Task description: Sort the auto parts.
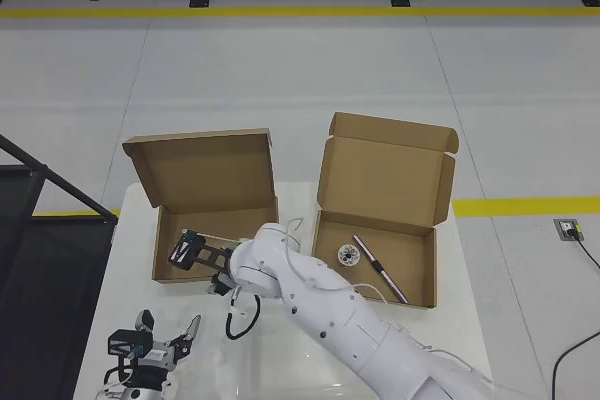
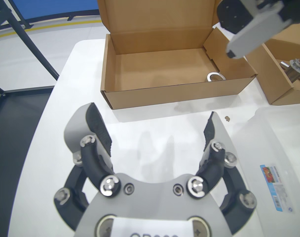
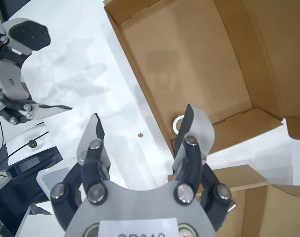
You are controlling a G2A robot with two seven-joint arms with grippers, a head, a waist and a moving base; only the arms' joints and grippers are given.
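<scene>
Two open cardboard boxes stand side by side on the white table. The left box [image 1: 212, 205] [image 2: 164, 75] [image 3: 189, 50] holds a metal ring [image 2: 215, 76] [image 3: 176, 124] in its front corner nearest the other box. The right box [image 1: 385, 225] holds a round toothed part [image 1: 349, 256] [image 2: 298, 66] and a thin rod [image 1: 380, 268]. My right gripper [image 1: 183, 250] [image 3: 142, 122] [image 2: 248, 25] hangs open and empty above the front of the left box, one finger partly covering the ring. My left gripper [image 1: 165, 335] [image 2: 155, 129] [image 3: 21, 75] stands open and empty over bare table in front of the left box.
A clear plastic container [image 2: 275, 136] with a label lies on the table in front of the right box. A black rack [image 1: 20, 260] stands beside the table's left edge [image 1: 120, 270]. A small crumb [image 2: 227, 118] lies on the table near the left box.
</scene>
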